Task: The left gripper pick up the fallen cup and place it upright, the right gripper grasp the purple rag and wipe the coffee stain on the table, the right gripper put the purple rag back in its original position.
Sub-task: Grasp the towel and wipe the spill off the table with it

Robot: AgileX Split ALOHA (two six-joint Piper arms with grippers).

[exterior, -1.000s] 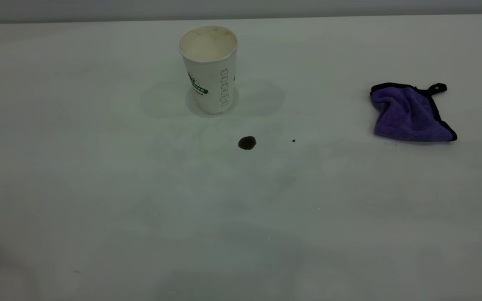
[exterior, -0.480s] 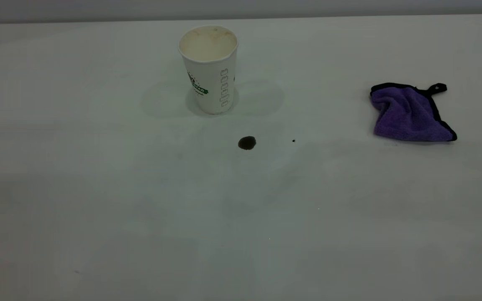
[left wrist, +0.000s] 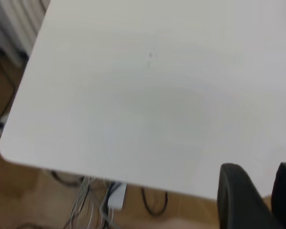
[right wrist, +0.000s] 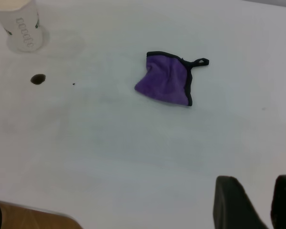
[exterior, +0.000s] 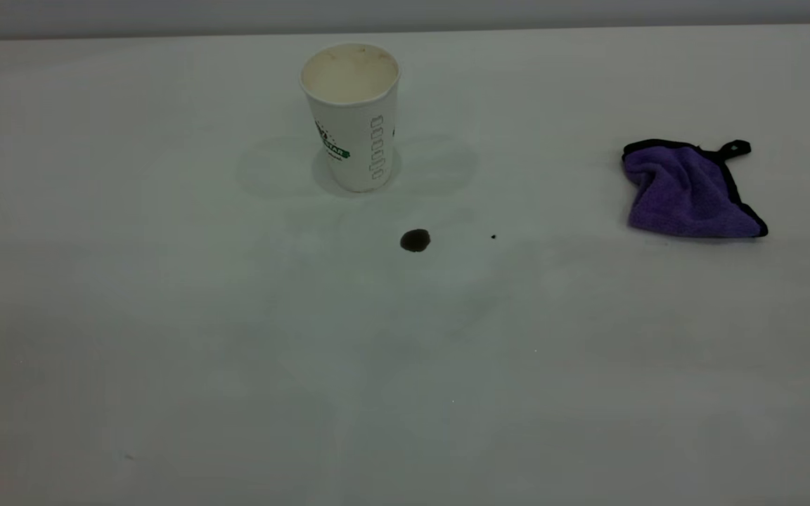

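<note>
The cup (exterior: 352,116) stands upright on the white table (exterior: 166,337), far centre; green band and cream inside show. The coffee stain (exterior: 415,240) is a small dark blot just in front of it. The purple rag (exterior: 690,191) lies crumpled to the right, its loop tab at its far corner. No gripper shows in the exterior view. My right gripper (right wrist: 256,177) is empty, well back from the rag (right wrist: 167,80), stain (right wrist: 37,79) and cup (right wrist: 20,26). My left gripper (left wrist: 258,164) is empty above the table's rounded corner (left wrist: 9,148), fingers part open.
A tiny black speck (exterior: 493,237) lies right of the stain. The table's far edge meets a grey wall (exterior: 405,14). In the left wrist view, a brown floor with cables and a white plug block (left wrist: 115,198) lies beyond the table edge.
Cup, stain and rag have not moved. A faint shadow on the table's near left has faded away.
</note>
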